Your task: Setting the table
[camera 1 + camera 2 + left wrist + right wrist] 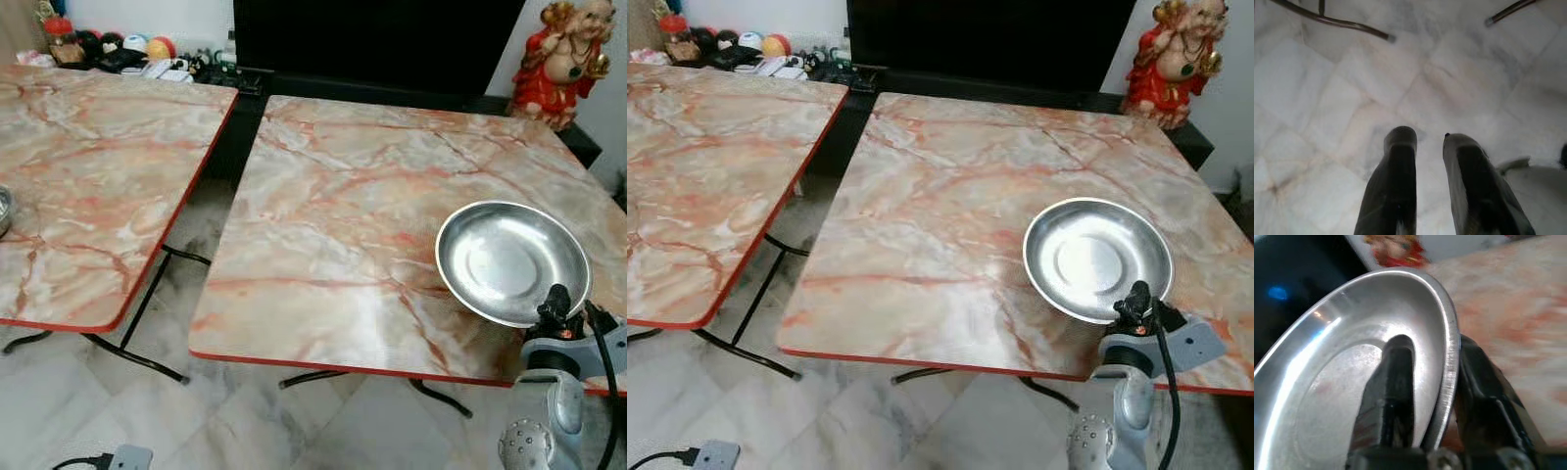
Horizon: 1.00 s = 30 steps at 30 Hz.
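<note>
Gripped at its near rim by the right pincer [555,305], a steel plate [511,260] is held over the marble table [333,225]. Seen from the right wrist, one finger lies inside, one outside. Idle, slightly parted, the left pincer [1425,147] is hung above floor tiles. Lowering and release are judged next.

Silver plate [509,259], pink-veined marble table [343,196]

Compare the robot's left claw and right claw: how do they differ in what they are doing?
The right claw grips the rim of a steel plate over the marble table; the left claw holds nothing. The right claw is raised at table height; the left claw points at the floor. Both have two black fingers.
</note>
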### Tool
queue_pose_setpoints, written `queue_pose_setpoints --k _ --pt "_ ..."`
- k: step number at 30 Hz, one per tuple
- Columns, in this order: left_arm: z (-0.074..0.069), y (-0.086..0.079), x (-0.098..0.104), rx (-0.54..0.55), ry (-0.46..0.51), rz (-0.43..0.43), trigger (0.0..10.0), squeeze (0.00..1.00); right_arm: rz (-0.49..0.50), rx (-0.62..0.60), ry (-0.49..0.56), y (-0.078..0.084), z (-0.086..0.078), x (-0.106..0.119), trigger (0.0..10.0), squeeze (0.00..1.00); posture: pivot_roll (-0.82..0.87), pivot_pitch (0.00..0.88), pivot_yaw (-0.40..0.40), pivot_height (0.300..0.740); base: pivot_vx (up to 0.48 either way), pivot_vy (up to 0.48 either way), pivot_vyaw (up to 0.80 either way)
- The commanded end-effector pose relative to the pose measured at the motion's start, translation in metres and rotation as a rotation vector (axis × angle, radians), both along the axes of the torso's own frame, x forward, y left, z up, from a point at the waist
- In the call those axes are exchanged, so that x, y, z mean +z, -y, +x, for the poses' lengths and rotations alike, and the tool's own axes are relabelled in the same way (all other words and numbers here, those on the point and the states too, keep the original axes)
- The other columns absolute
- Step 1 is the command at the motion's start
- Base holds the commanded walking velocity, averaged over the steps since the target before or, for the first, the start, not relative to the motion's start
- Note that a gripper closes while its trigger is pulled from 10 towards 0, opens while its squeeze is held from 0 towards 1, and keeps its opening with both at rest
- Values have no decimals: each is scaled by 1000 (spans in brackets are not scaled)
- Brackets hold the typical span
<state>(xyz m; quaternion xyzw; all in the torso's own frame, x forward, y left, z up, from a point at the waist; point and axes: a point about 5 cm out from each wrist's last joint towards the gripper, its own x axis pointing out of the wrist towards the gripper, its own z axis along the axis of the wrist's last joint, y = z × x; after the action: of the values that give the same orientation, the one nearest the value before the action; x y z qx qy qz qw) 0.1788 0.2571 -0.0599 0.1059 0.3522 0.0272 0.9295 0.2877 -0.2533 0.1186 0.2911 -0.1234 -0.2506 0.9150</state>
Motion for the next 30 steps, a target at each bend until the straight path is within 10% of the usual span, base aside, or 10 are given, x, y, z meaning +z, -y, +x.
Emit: queue_pose_setpoints --k 1,30 --pt "-8 -2 -4 -3 -30 6 10000 0 12 -21 26 3 -1 5 10000 0 62 123 -64 740 0 0 0" --pt "-9 -1 -4 -12 -33 10 10000 0 160 -16 -194 -16 -13 -37 10000 0 64 128 -72 740 0 0 0"
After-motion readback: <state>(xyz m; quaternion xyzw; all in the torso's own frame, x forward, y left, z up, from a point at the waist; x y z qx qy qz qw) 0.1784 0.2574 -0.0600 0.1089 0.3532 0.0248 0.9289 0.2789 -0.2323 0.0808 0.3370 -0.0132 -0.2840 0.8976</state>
